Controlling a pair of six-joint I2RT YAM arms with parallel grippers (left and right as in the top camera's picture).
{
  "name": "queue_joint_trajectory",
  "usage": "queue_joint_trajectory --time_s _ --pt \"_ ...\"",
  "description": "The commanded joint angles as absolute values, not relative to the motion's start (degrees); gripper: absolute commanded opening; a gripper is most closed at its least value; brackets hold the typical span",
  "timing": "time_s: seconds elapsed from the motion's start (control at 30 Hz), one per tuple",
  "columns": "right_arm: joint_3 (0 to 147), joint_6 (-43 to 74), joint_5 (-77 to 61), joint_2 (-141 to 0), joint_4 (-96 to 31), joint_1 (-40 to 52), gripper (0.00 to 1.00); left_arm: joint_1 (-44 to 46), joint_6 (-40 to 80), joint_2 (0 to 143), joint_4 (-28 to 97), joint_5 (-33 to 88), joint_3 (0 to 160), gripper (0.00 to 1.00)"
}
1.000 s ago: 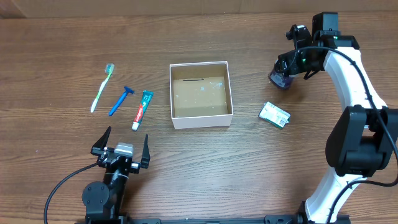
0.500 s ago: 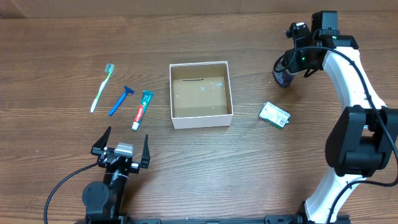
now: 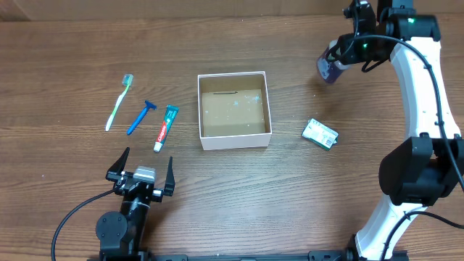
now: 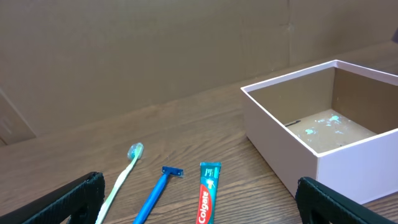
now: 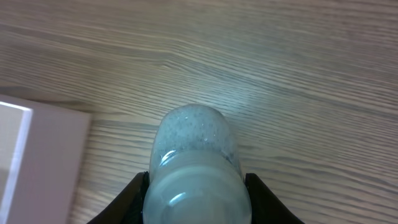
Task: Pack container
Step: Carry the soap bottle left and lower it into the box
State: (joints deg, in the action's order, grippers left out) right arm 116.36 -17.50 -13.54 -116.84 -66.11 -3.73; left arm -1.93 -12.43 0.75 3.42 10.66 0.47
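Observation:
The container [image 3: 233, 139], a shallow square box with white walls and a brown floor, sits at mid-table and holds nothing; its wall [image 4: 280, 137] fills the right of the left wrist view. At the far right my right gripper [image 3: 341, 52] is shut on a small translucent bottle [image 3: 328, 69], lifted off the table. From the right wrist, the bottle [image 5: 196, 168] is pinched between both black fingers of that gripper [image 5: 196, 196], with the container's corner [image 5: 37, 162] below left. My left gripper [image 3: 145, 163] rests open near the front edge, nothing between its fingers.
Left of the box lie a green toothbrush [image 3: 119, 101], a blue razor [image 3: 141, 117] and a toothpaste tube [image 3: 166, 127]. A small green and white packet [image 3: 320, 133] lies to the right of the box. A cardboard wall [image 4: 186, 43] stands behind the table.
My right gripper closed on the bottle and raised it off the table, moving toward the back. The left arm stayed still.

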Motion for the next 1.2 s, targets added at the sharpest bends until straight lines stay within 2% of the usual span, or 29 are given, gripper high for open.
queue_joint_trajectory --time_s 0.0,0.2,0.43,0.8,1.17 --pt "122.7 -14.9 -23.6 -113.4 -68.6 -3.3 0.15 -2.2 -12.7 0.3 3.4 10.5 0.3 1.00" --pt "127.1 -14.9 -32.2 -112.1 -74.1 1.8 0.15 -2.2 -12.7 0.3 3.4 10.5 0.3 1.00" --pt "127.5 -13.2 -33.0 -111.8 -76.0 13.3 0.15 -2.2 -12.7 0.3 3.4 10.3 0.3 1.00" --pt "127.5 -4.3 -19.8 -114.0 -71.3 29.9 0.18 -2.2 -12.7 0.3 3.4 10.3 0.3 1.00" --pt "127.5 6.5 -5.8 -121.4 -65.2 33.7 0.18 -2.2 -12.7 0.3 3.4 10.3 0.3 1.00"
